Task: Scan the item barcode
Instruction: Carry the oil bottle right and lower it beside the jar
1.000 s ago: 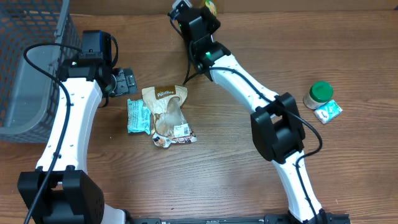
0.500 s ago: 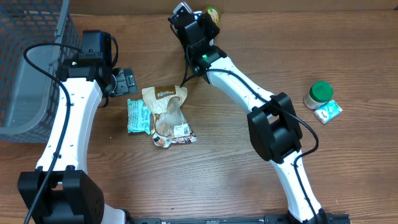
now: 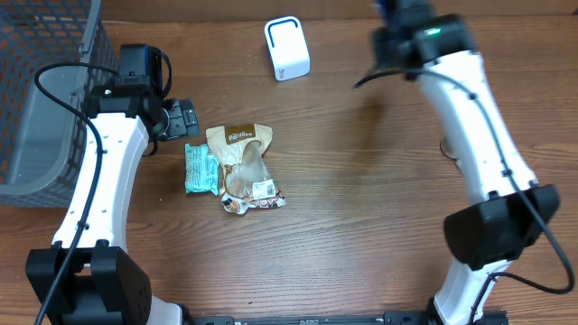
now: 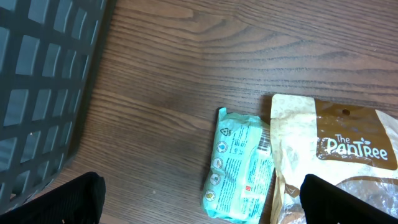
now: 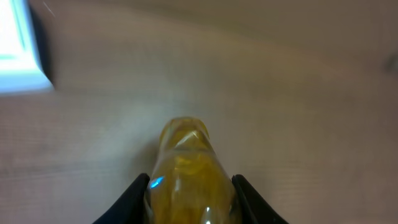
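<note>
Right pincer (image 5: 189, 194) clamps the yellow bottle (image 5: 185, 155), pointing forward, with the white scanner (image 3: 287, 48) well off to its left.

A dark mesh basket (image 3: 27, 45) sits at the left edge of a wooden table (image 3: 343, 226). Near the table's middle lies a teal packet (image 3: 200, 169). It touches a tan and brown snack bag (image 3: 244, 162), labelled PanTree, on its right.

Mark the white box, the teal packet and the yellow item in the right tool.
white box (image 3: 287, 51): overhead view, middle of its top face.
teal packet (image 4: 239, 165): left wrist view, centre of its printed wrapper.
yellow item (image 5: 186, 174): right wrist view, middle of its visible body.
</note>
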Action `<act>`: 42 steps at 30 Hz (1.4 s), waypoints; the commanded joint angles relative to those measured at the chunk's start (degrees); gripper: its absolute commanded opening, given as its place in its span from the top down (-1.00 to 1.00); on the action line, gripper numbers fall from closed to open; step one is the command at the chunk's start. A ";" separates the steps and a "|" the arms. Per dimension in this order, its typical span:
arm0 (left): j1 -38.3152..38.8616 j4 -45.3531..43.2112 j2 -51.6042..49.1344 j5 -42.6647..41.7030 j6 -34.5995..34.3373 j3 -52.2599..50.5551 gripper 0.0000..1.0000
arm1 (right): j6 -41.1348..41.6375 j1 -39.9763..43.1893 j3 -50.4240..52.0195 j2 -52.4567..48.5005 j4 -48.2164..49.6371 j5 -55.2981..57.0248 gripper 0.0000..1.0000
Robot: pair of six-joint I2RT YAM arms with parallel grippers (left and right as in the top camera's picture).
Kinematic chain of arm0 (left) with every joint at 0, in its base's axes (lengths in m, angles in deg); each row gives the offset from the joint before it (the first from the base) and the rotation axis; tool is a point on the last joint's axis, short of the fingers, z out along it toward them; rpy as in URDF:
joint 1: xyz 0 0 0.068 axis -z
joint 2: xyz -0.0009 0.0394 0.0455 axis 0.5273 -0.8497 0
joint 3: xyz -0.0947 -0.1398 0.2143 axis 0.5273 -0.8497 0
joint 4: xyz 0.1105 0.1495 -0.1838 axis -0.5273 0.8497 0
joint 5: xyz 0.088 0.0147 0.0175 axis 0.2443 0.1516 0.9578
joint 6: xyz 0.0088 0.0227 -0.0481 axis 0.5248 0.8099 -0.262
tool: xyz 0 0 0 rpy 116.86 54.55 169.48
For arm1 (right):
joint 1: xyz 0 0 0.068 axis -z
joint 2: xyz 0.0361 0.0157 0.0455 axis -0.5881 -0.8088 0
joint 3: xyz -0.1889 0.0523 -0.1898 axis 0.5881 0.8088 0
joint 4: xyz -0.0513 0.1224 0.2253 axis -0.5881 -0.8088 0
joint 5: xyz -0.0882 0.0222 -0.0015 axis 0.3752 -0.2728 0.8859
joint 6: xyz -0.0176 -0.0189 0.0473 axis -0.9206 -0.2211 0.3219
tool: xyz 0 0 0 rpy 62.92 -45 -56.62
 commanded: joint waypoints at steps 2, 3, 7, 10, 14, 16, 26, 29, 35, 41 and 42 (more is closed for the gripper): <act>-0.09 0.00 -0.11 0.52 0.83 0.96 -0.99 | 3.98 7.28 0.61 -2.10 -5.46 -14.03 0.77; -0.09 0.00 -0.11 0.52 0.83 0.96 -0.99 | 3.98 8.79 1.38 -2.16 -6.14 -15.15 0.76; -0.09 0.00 -0.11 0.52 0.81 0.96 -0.99 | 4.00 12.79 4.83 -2.16 -7.06 -17.79 0.76; -0.09 0.00 -0.11 0.52 0.81 0.96 -0.99 | 3.96 14.58 7.54 -2.16 -7.08 -17.73 0.76; -0.09 0.00 -0.11 0.52 0.81 0.96 -0.99 | 3.69 15.69 10.60 -2.16 -6.97 -15.98 0.75; -0.09 0.00 -0.11 0.52 0.81 0.96 -0.99 | 3.50 15.74 12.09 -2.16 -6.62 -12.76 0.71; -0.09 0.00 -0.11 0.52 0.81 0.96 -0.99 | 3.08 15.74 16.39 -2.16 -2.29 -10.73 0.60; -0.09 0.00 -0.11 0.52 0.83 0.96 -0.99 | 3.10 15.74 16.68 -2.16 -1.92 -10.78 0.55; -0.09 0.00 -0.11 0.52 0.81 0.96 -0.99 | 3.10 15.74 16.68 -2.16 -3.21 -10.78 0.16; -0.09 0.00 -0.11 0.55 0.83 0.96 -0.99 | 3.10 15.74 16.68 -2.16 -3.80 -10.78 -0.48; -0.09 0.00 -0.11 0.52 0.81 0.96 -0.99 | 3.10 15.74 16.68 -2.16 -3.74 -10.78 -0.61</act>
